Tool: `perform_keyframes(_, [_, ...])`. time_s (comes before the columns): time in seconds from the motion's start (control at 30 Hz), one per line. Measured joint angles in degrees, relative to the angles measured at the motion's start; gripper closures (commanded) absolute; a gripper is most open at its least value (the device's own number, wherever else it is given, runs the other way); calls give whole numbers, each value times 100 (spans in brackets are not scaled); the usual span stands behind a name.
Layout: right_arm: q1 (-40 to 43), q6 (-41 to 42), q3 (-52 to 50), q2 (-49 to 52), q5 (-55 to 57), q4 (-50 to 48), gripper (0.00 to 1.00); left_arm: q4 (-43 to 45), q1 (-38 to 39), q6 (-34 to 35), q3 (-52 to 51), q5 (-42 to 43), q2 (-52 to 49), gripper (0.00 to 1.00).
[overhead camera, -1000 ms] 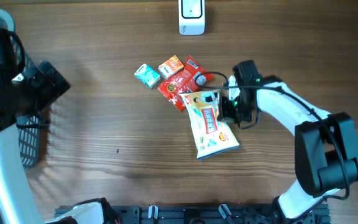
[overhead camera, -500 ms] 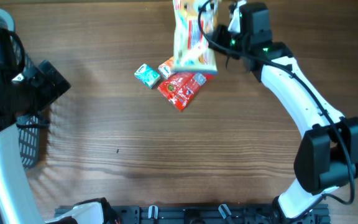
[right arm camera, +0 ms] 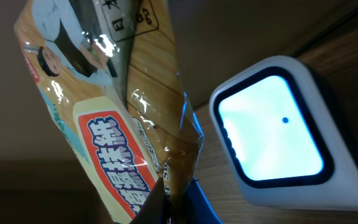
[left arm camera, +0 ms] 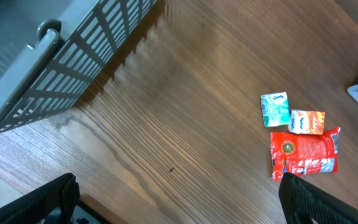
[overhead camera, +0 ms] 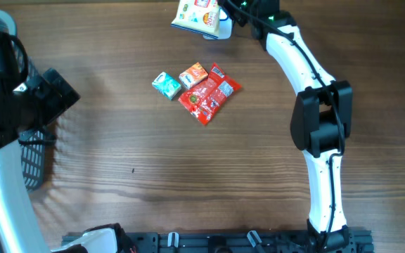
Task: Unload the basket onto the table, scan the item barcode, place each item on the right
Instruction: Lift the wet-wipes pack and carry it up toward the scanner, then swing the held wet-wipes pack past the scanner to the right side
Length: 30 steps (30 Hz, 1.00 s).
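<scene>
Packet hangs in the right gripper, jaws closed on a crimped edge of the film, so the printed body dangles free next to the scanner. The overhead view shows the packet over the scanner and hiding most of it, at the far edge of the bench. The right gripper sits just beside the scanner, arm stretched fully toward it.

The scanner window glows pale, so it looks live. Pinching the edge probably keeps the flat faces uncovered for the reader. No barcode shows on the face toward the wrist camera; cannot tell whether the code faces the window. The packet looks tilted and off to one side of the window, so it may need shifting or turning.

The left gripper is well apart from the scanner, beside the basket, jaws wide open on nothing; it looks idle.

The teal pack, orange pack and red pouch lie clustered on the bench, on the robot's side of the scanner, likely waiting their turn.
</scene>
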<state>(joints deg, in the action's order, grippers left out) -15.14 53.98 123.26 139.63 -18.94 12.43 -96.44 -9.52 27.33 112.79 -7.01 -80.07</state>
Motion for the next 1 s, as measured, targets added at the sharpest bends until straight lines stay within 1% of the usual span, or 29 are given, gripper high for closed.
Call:
perform_keyframes(0.17, [260,0,31,0,221,396,95,-4,0,0,0,0,0,0])
perform_keyframes(0.37, [708,-4,33,0,173,734,96,-2,0,0,0,0,0,0])
perform_keyframes(0.5, [1202,-68,66,-17,68,1429,96,-2,0,0,0,0,0,0])
perform_keyframes(0.63, [2249,-90,66,-201,-55,2402,96,-2,0,0,0,0,0,0])
perform_keyframes(0.67, [2909,-166,68,-341,-131,2712,95,-2,0,0,0,0,0,0])
perform_keyframes(0.7, [3303,-203,68,-422,-186,2844,96,-2,0,0,0,0,0,0])
perform_keyframes(0.77, [3829,-332,98,-498,-223,3176,96,0,0,0,0,-2,0,0])
perform_keyframes(0.83, [4538,-555,96,-538,-219,3447,96,-4,0,0,0,0,0,0])
perform_keyframes(0.9, [5016,-787,66,-538,-85,3716,96,-2,0,0,0,0,0,0])
perform_keyframes(1.0, [5302,-1016,20,-538,549,4214,96,-2,0,0,0,0,0,0])
